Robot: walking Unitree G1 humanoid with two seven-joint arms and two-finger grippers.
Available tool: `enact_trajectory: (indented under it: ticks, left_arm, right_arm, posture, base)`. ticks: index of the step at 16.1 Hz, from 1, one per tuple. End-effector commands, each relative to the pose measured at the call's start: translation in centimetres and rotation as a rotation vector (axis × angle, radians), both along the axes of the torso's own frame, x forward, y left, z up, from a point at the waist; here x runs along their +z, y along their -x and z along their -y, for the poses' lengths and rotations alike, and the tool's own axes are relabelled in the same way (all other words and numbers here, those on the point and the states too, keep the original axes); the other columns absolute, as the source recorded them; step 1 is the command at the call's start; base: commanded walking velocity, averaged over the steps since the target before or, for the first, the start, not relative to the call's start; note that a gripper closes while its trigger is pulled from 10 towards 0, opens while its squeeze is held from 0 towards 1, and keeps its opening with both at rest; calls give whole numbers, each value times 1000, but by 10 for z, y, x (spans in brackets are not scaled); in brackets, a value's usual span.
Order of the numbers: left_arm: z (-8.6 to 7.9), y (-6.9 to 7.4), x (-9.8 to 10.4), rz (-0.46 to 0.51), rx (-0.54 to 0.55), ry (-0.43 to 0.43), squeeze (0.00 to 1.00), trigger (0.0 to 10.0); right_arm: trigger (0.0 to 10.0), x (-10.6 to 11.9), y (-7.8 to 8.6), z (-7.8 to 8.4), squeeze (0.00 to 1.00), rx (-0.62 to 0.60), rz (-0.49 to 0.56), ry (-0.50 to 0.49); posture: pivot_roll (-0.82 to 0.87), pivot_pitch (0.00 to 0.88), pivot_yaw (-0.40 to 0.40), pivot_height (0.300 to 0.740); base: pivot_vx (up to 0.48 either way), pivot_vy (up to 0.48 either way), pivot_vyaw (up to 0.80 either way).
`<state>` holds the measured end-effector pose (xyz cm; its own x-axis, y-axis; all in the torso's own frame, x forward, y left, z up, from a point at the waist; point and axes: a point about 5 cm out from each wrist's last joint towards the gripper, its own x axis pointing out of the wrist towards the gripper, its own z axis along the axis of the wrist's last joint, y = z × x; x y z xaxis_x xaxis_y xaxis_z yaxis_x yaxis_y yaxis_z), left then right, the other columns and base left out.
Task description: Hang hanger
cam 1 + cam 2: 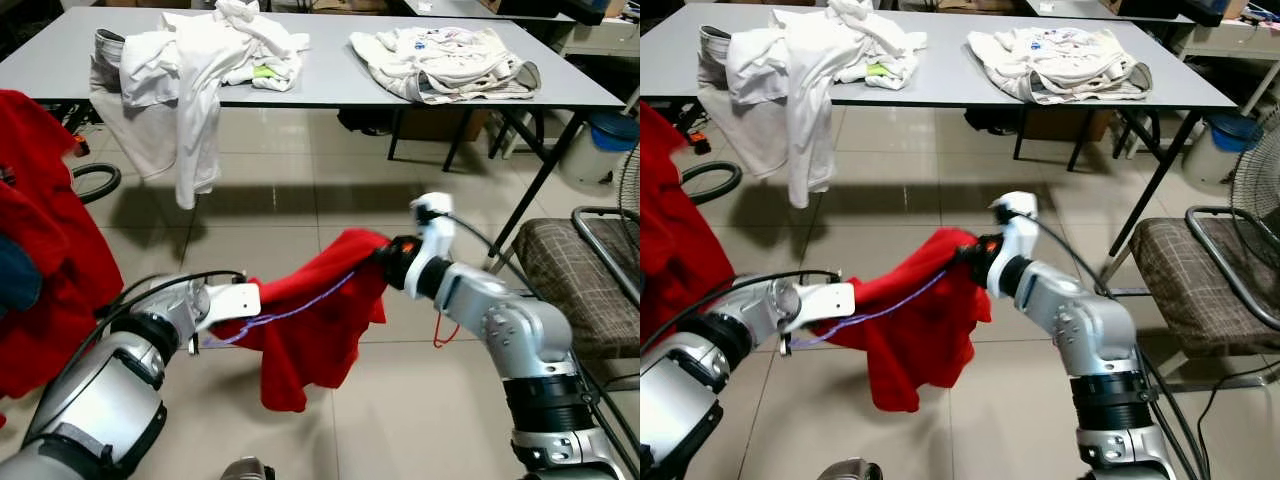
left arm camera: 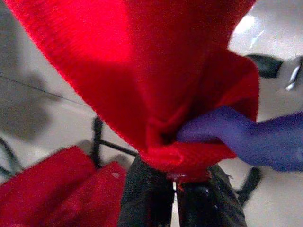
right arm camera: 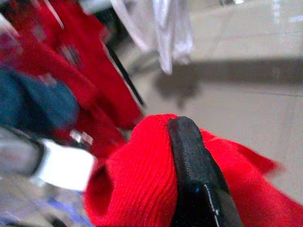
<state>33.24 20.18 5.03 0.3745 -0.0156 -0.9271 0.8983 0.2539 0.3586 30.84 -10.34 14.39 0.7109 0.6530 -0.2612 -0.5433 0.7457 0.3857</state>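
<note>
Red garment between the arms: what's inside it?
A purple hanger runs into the red garment; one stretch shows against the cloth, the rest is covered. Left end effector and right end effector each pinch the fabric.

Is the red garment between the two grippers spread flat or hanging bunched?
Hanging bunched. The red garment is pinched by the left gripper and the right gripper, sagging in folds, with a purple hanger inside.
</note>
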Motion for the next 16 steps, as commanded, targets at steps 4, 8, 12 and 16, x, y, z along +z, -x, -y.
enact_trajectory:
  ticks: [4,8,12,16]
  left_arm:
    - [11,-4,10,-6,63,284,0,0]
    - [-8,6,13,1,35,378,0,0]
    - [6,12,37,80,-63,717,0,0]
    - [11,20,50,110,-174,812,0,0]
  right_arm:
    - [0,-24,-4,31,0,-87,37,268]
    - [0,-31,-6,95,0,-276,-7,288]
    - [0,-7,-1,115,0,-301,25,-21]
    - [0,20,4,123,0,-253,103,-276]
  posture:
    - [33,38,-23,740]
    - [39,32,-28,740]
    - [46,21,-35,740]
    - [42,15,-29,740]
  base:
    - [0,0,0]
    - [0,0,0]
    - [0,0,0]
    - [0,0,0]
